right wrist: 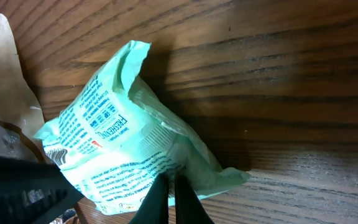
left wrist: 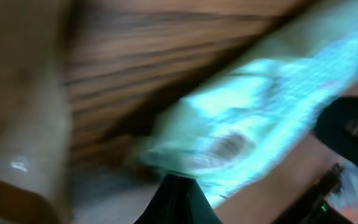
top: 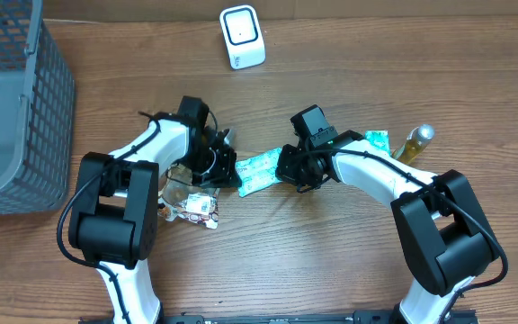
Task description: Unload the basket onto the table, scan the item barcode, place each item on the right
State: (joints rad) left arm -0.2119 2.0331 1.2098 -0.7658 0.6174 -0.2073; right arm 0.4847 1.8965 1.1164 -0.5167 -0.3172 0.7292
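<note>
The item is a mint-green printed packet [top: 259, 171], held just above the table's middle between both arms. My left gripper [top: 233, 176] is shut on its left end. My right gripper [top: 285, 167] is shut on its right end. The right wrist view shows the packet [right wrist: 123, 137] crumpled, with small print facing the camera and my right gripper [right wrist: 171, 186] pinching its lower edge. The left wrist view is motion-blurred: the packet [left wrist: 272, 106] fills the right side and my left gripper [left wrist: 180, 198] meets its lower edge. I cannot make out a barcode. The white scanner [top: 242, 36] stands at the table's back.
A grey mesh basket [top: 25, 126] stands at the left edge. A clear packet with small items [top: 194, 207] lies under the left arm. A second green packet [top: 378, 139] and a gold bottle [top: 415, 142] lie right of the right arm.
</note>
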